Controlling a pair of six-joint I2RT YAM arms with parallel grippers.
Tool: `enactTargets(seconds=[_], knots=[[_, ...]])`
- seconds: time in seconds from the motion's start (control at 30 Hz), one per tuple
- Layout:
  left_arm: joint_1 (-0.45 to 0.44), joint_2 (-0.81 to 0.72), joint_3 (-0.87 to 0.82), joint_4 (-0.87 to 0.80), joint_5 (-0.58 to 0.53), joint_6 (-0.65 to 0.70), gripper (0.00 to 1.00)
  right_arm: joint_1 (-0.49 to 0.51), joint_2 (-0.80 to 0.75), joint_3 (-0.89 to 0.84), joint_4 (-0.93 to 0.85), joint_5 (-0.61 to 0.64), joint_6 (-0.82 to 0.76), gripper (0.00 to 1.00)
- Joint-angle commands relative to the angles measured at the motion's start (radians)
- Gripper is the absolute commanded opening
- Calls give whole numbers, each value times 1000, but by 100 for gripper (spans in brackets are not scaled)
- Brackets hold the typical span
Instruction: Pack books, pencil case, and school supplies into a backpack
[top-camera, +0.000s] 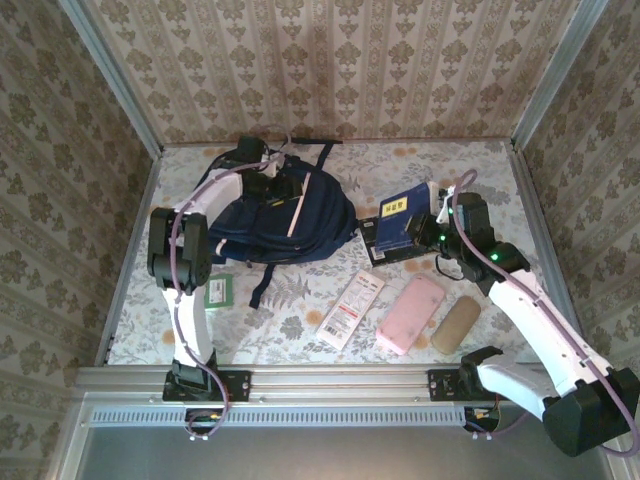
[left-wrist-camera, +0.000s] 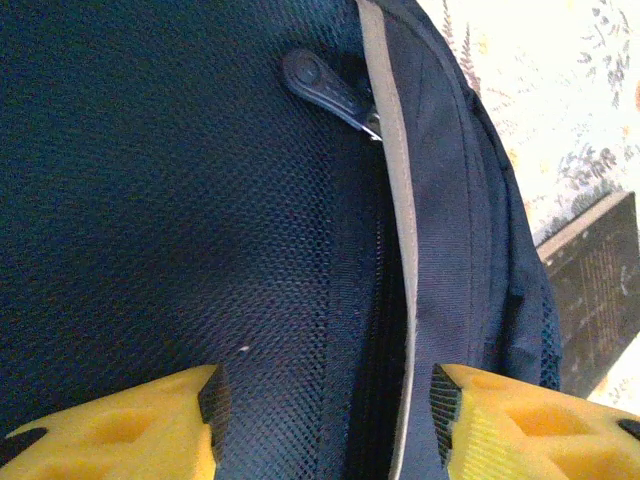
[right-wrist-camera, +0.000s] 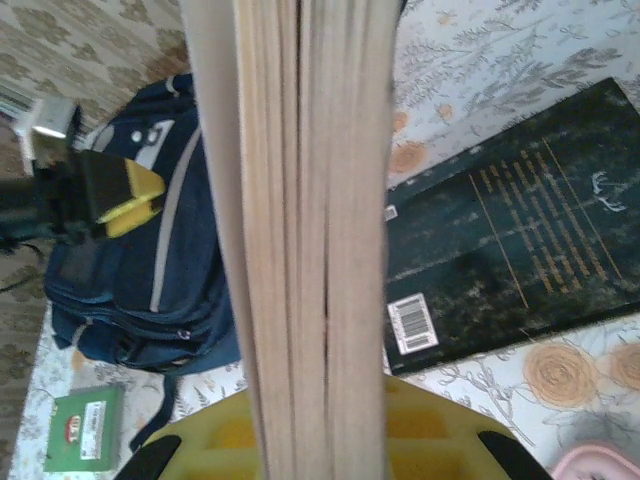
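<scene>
Left gripper spread over the backpack, right gripper pinching a book.

Top view: the left gripper (top-camera: 268, 185) is over the backpack (top-camera: 300, 225). To the backpack's right, the right gripper (top-camera: 430, 230) grips the navy book (top-camera: 400, 210) above a dark book (top-camera: 383, 250). On the backpack's near side lie the green booklet (top-camera: 218, 290), white packet (top-camera: 350, 308), pink pouch (top-camera: 412, 313) and tan pouch (top-camera: 455, 325). Left wrist: yellow fingers (left-wrist-camera: 110, 425) stand wide apart over the backpack's mesh, below a zipper pull (left-wrist-camera: 325, 85). Right wrist: the book's page edge (right-wrist-camera: 310, 230) is clamped, right of the backpack.
</scene>
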Motion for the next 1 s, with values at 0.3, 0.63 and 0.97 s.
enactTargets(seconds=[0.3, 0.63, 0.97], knots=[[-38, 49, 6, 137, 225, -85, 43, -20, -24, -58, 116, -41, 39, 2], [-51, 126, 66, -2, 168, -21, 37, -21, -17, -52, 124, -77, 58, 5], [-55, 125, 177, -145, 104, 23, 0, -19, -64, -121, 203, -106, 88, 11]])
